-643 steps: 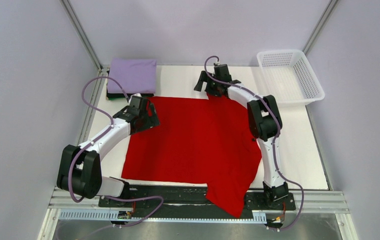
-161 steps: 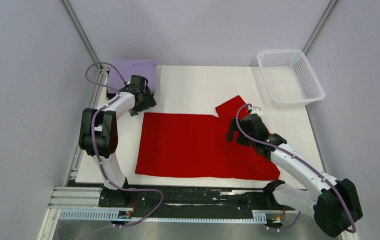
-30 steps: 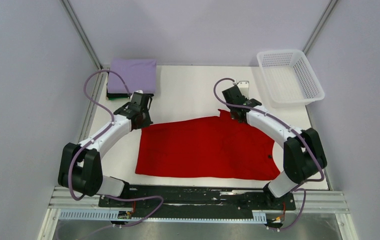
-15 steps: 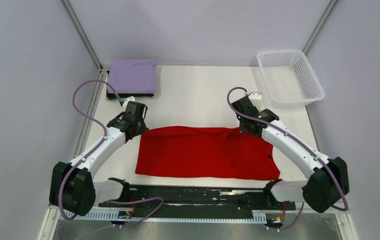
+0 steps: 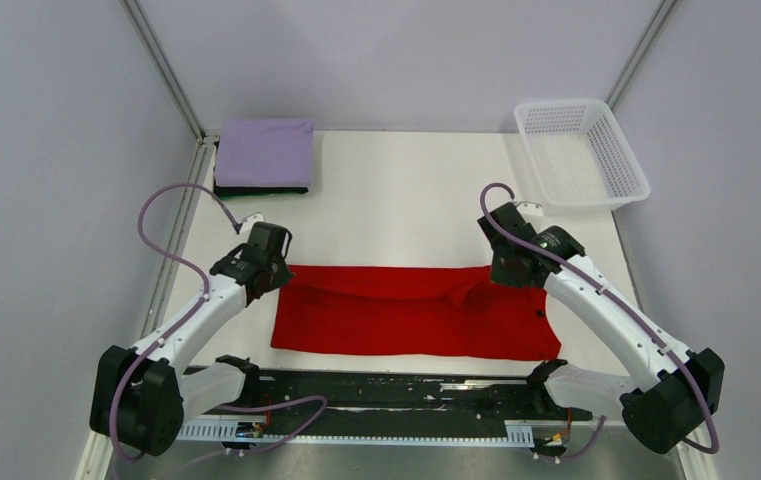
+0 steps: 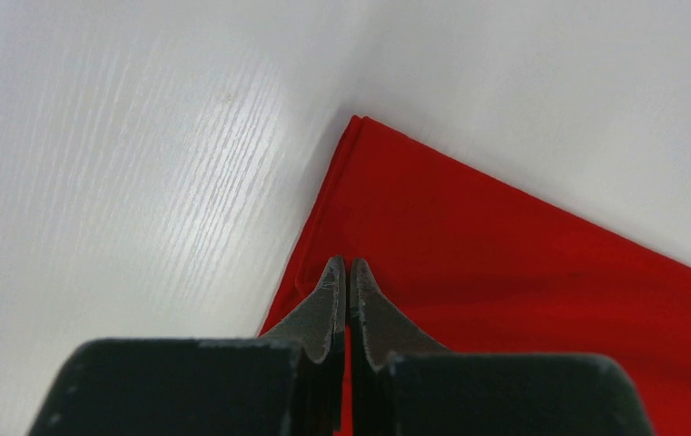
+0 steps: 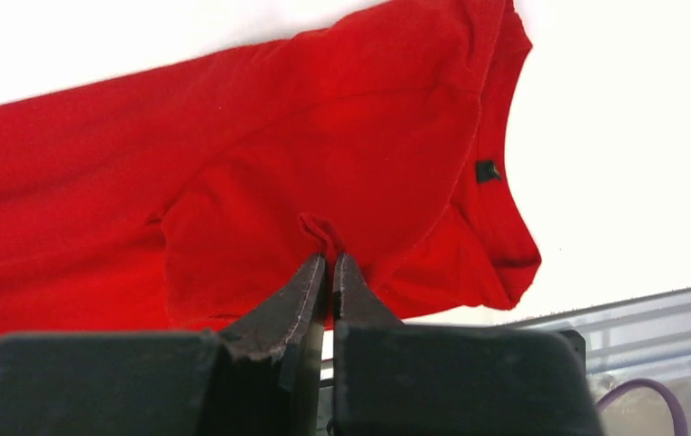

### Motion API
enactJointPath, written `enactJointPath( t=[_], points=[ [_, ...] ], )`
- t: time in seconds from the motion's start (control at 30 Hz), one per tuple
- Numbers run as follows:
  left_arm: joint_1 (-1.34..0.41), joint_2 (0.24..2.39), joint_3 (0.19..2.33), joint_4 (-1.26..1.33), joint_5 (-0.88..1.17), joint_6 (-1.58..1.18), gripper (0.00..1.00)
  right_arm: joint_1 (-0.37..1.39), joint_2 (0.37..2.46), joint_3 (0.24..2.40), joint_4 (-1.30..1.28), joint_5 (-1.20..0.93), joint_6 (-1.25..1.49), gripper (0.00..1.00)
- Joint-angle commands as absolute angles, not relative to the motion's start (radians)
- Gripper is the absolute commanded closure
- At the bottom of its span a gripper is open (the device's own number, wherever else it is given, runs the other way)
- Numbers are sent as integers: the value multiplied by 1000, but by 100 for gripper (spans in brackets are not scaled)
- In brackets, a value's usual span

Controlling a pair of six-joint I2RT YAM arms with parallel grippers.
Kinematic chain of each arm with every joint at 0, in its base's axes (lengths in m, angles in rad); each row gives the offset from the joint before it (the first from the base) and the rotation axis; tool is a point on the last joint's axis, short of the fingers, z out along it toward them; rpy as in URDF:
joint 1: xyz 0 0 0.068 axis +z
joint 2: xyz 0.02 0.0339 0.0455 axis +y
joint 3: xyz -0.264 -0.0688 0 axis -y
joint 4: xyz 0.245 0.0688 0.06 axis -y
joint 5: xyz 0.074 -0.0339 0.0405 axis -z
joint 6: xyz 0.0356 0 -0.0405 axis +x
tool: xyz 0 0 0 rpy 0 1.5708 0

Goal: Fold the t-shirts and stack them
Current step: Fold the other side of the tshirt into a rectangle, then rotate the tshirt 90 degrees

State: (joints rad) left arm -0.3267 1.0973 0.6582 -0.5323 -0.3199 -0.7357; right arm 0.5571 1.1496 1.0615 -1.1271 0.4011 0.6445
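The red t-shirt (image 5: 411, 315) lies near the table's front edge as a long flat band, its far part doubled over toward me. My left gripper (image 5: 274, 280) is at the band's far left corner, jaws shut on the red t-shirt's edge (image 6: 505, 263), as the left wrist view shows at the left gripper (image 6: 348, 263). My right gripper (image 5: 503, 277) is at the far right end. There the right gripper (image 7: 330, 259) pinches a small pucker of the red t-shirt (image 7: 278, 127) near the collar. A folded lavender t-shirt (image 5: 264, 152) rests on a dark folded t-shirt (image 5: 261, 189) at the far left corner.
A white mesh basket (image 5: 581, 152) stands at the far right corner of the table (image 5: 396, 200). The black rail with the arm bases (image 5: 396, 392) runs along the near edge. Metal frame posts rise at the two back corners.
Both grippers have drawn the red t-shirt's far edge toward the near side, so the cloth has gone from a wider sheet to a narrow band.
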Motion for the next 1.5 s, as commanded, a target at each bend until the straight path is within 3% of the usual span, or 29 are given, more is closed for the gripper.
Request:
enactJointPath(
  t=[0.0, 0.23, 0.37, 0.43, 0.5, 0.53, 0.6, 0.63, 0.67, 0.83, 0.97, 1.07, 1.33, 1.47],
  points=[
    [-331, 1075, 645, -525, -336, -774, 100, 564, 1129, 1096, -1229, 372, 710, 95],
    [-331, 1056, 612, -548, -335, -801, 96, 570, 1158, 988, -1241, 341, 785, 89],
    [-331, 1058, 600, -585, -351, -834, 82, 582, 1155, 925, -1241, 290, 813, 79],
    [-331, 1052, 604, -620, -376, -853, 75, 595, 1144, 890, -1246, 248, 825, 69],
    [-331, 1039, 628, -663, -413, -876, 48, 602, 1118, 866, -1255, 229, 824, 57],
    [-331, 1030, 638, -690, -426, -891, 24, 603, 1102, 866, -1256, 231, 824, 50],
    [-331, 1014, 668, -713, -448, -895, 3, 603, 1080, 888, -1246, 246, 827, 25],
    [-331, 1010, 691, -715, -440, -892, 2, 604, 1069, 904, -1236, 261, 834, 7],
    [-331, 1001, 703, -707, -430, -880, 1, 603, 1062, 923, -1221, 275, 838, 1],
    [-331, 981, 763, -617, -260, -814, 0, 603, 1035, 961, -1044, 304, 874, 0],
    [-337, 1011, 732, -439, -9, -739, 0, 599, 1040, 871, -786, 195, 844, 0],
    [-339, 1082, 701, -341, 123, -721, 0, 575, 1098, 842, -785, 178, 886, 0],
    [-339, 1185, 600, -279, 114, -716, 0, 442, 1111, 593, -784, 112, 1040, 0],
    [-339, 1199, 581, -275, 84, -716, 0, 356, 1052, 483, -642, 76, 1056, 0]
  ],
)
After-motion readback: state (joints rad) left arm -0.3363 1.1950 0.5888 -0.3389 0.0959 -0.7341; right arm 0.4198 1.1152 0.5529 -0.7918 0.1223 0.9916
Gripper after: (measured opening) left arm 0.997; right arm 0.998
